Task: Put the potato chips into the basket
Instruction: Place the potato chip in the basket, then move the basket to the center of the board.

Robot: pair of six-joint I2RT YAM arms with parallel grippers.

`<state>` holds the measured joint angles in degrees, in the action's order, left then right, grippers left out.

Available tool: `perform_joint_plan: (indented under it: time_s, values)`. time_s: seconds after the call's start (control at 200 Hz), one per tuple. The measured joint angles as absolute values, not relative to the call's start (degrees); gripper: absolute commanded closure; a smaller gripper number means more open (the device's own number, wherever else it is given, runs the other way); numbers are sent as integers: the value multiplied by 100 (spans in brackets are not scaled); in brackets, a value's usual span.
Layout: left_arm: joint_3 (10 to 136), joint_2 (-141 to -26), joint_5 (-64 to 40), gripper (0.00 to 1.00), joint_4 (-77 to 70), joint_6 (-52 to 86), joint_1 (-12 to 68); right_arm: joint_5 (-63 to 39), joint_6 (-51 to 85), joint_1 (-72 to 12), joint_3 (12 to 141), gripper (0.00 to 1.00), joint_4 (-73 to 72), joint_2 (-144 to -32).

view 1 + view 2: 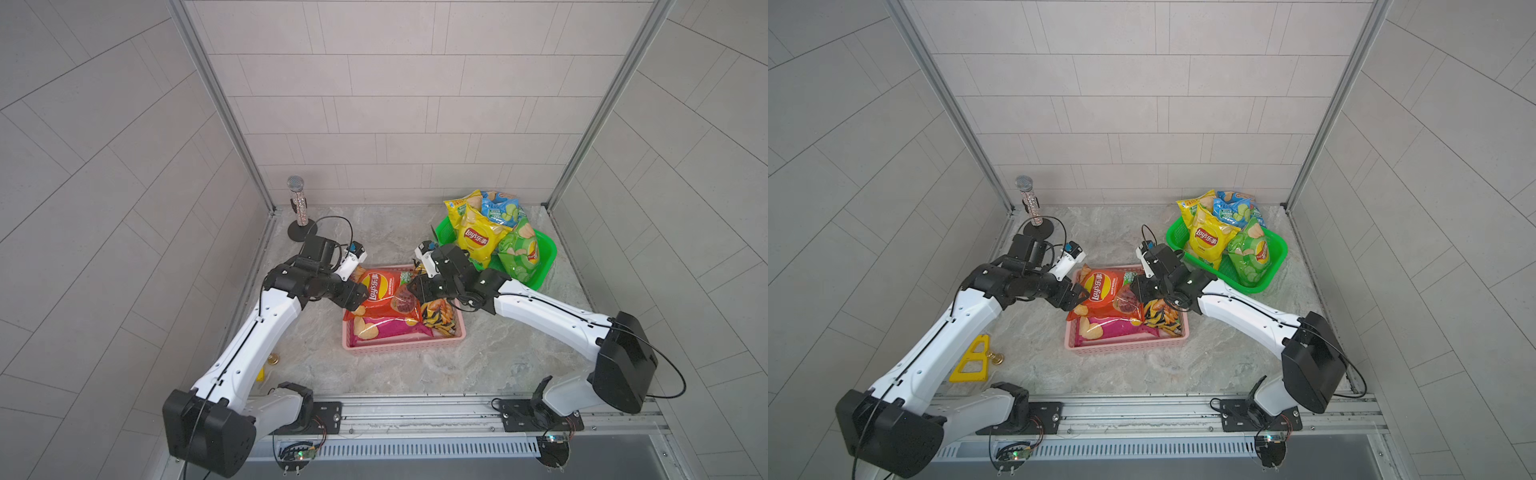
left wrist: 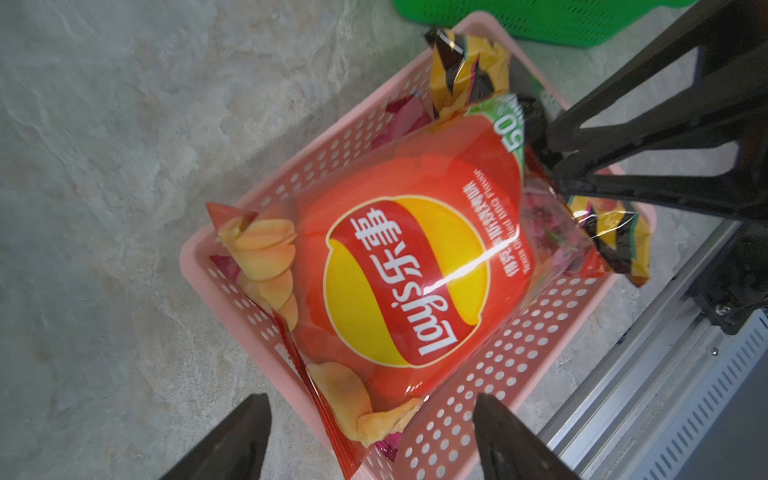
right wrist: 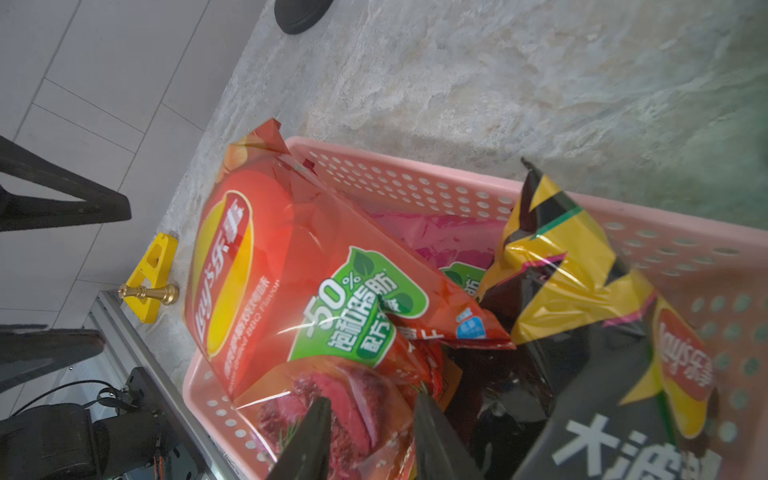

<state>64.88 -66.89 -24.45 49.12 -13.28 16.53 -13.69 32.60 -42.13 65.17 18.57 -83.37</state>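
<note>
Here, nearest the front rail, the left arm (image 1: 249, 332) hides most of a yellow triangle (image 1: 971, 359) and a brass piece (image 1: 995, 356) in a top view. Bare tabletop (image 1: 415, 382) lies open before the pink basket (image 1: 403, 348).

In the basket an orange-red bag (image 1: 380, 293) lies on top. It covers much of a magenta bag (image 1: 386, 328), beside a black-and-yellow bag (image 1: 440, 318) partly under the right arm. Its near-left corner overhangs the rim.

The left gripper (image 2: 370, 399) is spread wide at one end of the bag, clamping nothing. The right gripper (image 3: 372, 399) straddles the other end with a narrow gap. Its wrist view cuts the fingers off, so I cannot tell whether it pinches the bag.

Farther right, the green basket (image 1: 548, 249) holds yellow, blue and green bags (image 1: 519, 253), stacked and overlapping, close to the far right corner. A microphone (image 1: 298, 203) stands upright in the far left corner, with open tabletop between it and the green basket.
</note>
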Motion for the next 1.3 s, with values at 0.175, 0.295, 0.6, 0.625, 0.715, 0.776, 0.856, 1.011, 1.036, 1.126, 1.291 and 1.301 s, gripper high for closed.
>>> perform_joint_plan:
  time_s: [0.175,0.295,0.6,0.625,0.715,0.776,0.856,1.011,1.036,1.126,1.291,1.301]
  values:
    - [6890,-6626,-2414,9,5164,-1194,1653,-1350,3319,-3940,6556,57,1997,-7863]
    - [7142,-6626,-2309,5,5266,-1061,1638,-1352,3385,-3312,6486,56,2069,-7476]
    - [7249,-6731,-2036,0,5168,-711,792,-1514,3708,60,5000,56,2220,-6180]
    - [7216,-6744,-2056,0,5131,-685,646,-1511,3732,331,4890,56,2257,-6110]
    - [7052,-6803,-2110,0,5050,-635,228,-1590,3793,1135,4587,57,2335,-5948]
    - [6901,-6845,-2075,0,5000,-617,97,-1658,3802,1522,4464,57,2359,-5929]
    - [6606,-6847,-2075,0,4893,-567,78,-1704,3800,1870,4359,57,2359,-5953]
    - [6204,-6849,-2126,0,4786,-460,78,-1826,3741,2082,4333,54,2316,-6173]
    - [6195,-6849,-2139,0,4779,-449,78,-1872,3728,2095,4324,53,2279,-6233]
    - [6193,-6851,-2202,0,4698,-440,78,-2075,3704,2115,4298,52,2102,-6508]
    - [6143,-6901,-2338,0,4639,-445,75,-2342,3658,2117,4298,52,1863,-6967]
    - [6141,-6904,-2342,0,4639,-443,78,-2346,3653,2117,4298,52,1861,-6980]
